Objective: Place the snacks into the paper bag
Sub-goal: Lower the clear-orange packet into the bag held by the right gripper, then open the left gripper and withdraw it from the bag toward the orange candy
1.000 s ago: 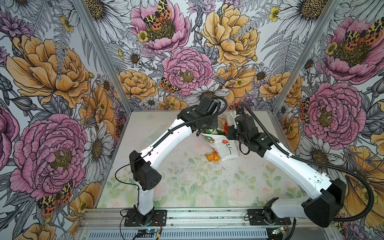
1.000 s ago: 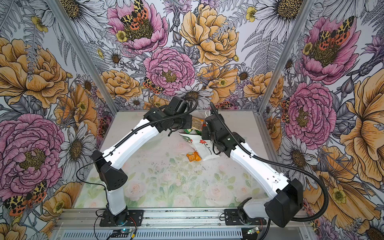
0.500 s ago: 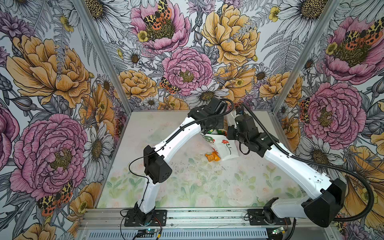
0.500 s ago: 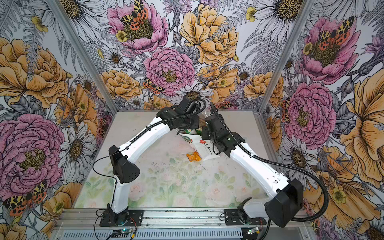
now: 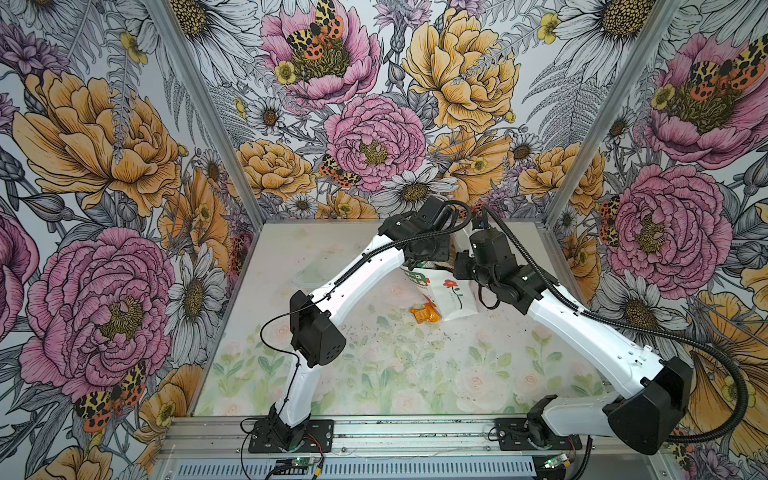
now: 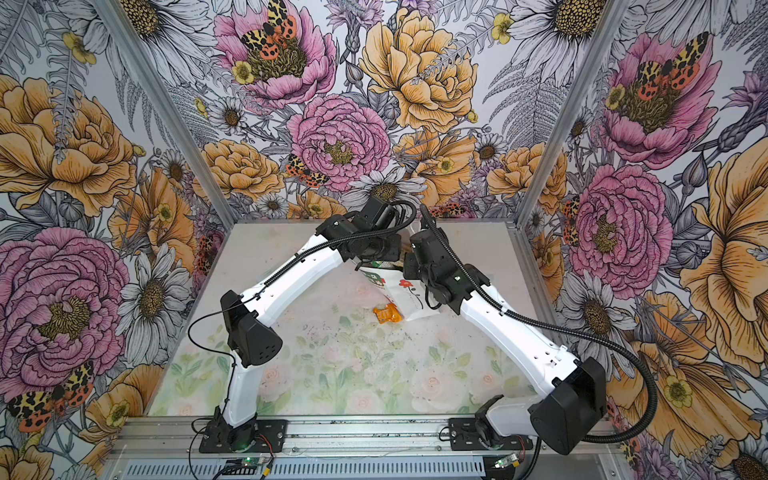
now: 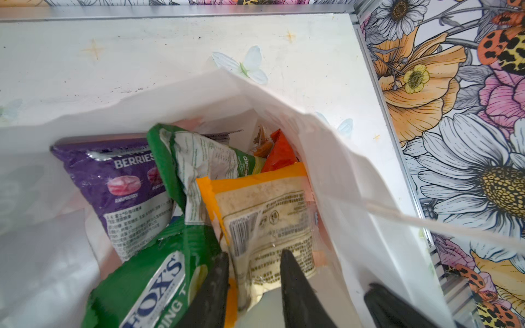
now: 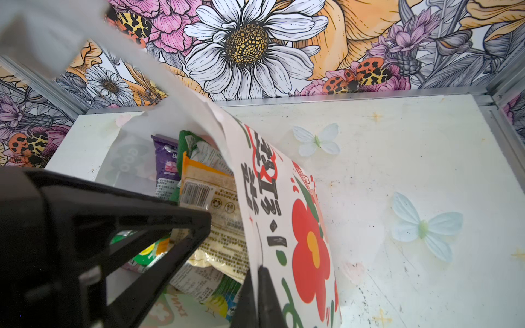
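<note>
The white paper bag (image 5: 451, 291) (image 6: 405, 291) stands tilted a little right of the table's middle. My right gripper (image 8: 257, 268) is shut on its flower-printed wall (image 8: 284, 204). My left gripper (image 7: 253, 254) is inside the bag's mouth, open, its fingers either side of an orange-yellow packet (image 7: 267, 204) that lies loose. Also in the bag are a purple berries packet (image 7: 122, 181), a green Fox's packet (image 7: 147, 284), a green chips bag (image 7: 199, 159) and a red-orange packet (image 7: 279, 153). One small orange snack (image 5: 424, 313) (image 6: 387, 313) lies on the table by the bag's foot.
The bag stands well clear of the right wall rail (image 7: 392, 119). A string handle (image 7: 426, 224) stretches off the bag's rim. Both wrists crowd together over the bag (image 5: 457, 245). Pale butterfly decals (image 8: 316, 140) mark the table.
The left arm has reached further over the bag, its elbow swinging right and forward. Its jaws have parted and the orange-yellow packet lies free. The right arm and the bag have stayed still.
</note>
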You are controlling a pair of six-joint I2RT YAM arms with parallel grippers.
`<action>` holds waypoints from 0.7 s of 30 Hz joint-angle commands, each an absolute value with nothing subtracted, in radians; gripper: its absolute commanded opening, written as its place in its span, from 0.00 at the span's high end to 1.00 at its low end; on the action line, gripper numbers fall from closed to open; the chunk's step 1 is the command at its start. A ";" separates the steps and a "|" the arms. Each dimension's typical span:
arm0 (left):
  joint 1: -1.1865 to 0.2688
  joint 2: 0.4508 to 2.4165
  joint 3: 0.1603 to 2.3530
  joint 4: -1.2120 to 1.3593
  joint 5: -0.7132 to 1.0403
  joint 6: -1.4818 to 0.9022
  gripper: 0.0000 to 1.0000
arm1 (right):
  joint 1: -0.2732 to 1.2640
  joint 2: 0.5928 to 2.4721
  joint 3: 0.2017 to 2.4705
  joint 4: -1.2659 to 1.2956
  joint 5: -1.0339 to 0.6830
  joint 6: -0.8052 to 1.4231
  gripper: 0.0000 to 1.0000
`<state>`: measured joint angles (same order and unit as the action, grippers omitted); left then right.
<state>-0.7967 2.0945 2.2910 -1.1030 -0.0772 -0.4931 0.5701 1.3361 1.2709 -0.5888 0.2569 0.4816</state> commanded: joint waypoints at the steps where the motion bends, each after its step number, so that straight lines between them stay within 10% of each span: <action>1: -0.808 2.023 2.294 -1.103 -0.074 -0.475 0.63 | 0.580 1.321 1.274 -0.594 0.238 0.500 1.00; 21: -0.845 1.571 1.861 -0.813 -0.284 -0.476 0.37 | 0.579 1.322 1.278 -0.595 0.252 0.489 1.00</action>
<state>-0.8406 1.6421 1.9202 -0.9279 -0.2375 -0.4789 0.5701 1.3361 1.2709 -0.5888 0.2573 0.4812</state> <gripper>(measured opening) 0.624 0.047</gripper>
